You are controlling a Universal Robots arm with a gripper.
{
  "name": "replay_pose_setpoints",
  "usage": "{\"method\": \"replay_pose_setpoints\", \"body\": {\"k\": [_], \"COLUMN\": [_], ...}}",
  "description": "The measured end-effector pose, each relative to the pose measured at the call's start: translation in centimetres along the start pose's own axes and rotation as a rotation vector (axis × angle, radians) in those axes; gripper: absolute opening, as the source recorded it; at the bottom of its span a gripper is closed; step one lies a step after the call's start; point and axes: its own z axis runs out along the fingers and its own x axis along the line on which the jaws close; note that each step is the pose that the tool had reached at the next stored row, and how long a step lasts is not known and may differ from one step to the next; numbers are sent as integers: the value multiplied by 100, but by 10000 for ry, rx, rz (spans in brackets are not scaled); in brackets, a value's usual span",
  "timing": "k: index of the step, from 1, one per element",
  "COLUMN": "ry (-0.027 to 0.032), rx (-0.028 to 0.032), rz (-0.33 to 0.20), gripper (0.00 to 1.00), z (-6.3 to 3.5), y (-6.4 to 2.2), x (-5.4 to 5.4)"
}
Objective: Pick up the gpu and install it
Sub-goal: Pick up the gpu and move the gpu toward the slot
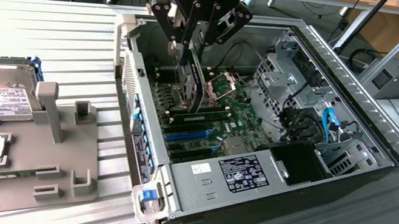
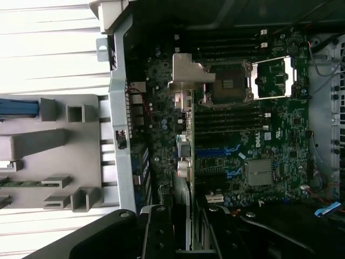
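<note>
Holding gpu (image 1: 190, 86) upright | gripper (image 1: 194, 46) clamped on its top edge | over motherboard (image 1: 244, 117) inside open case (image 1: 129, 78)

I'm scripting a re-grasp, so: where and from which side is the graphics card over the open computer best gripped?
Grip the graphics card on its upper long edge, from straight above, pinching its two flat faces. It hangs upright and thin, so its lower edge is left free to meet the motherboard. The hand holds it this way now.
</note>
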Motion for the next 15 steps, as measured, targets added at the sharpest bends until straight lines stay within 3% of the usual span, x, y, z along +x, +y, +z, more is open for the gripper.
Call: {"method": "replay_pose_setpoints", "body": {"k": [15], "ry": [21], "rx": [13], "rz": [-1], "gripper": [26], "z": [79], "y": [52], "x": [-68]}}
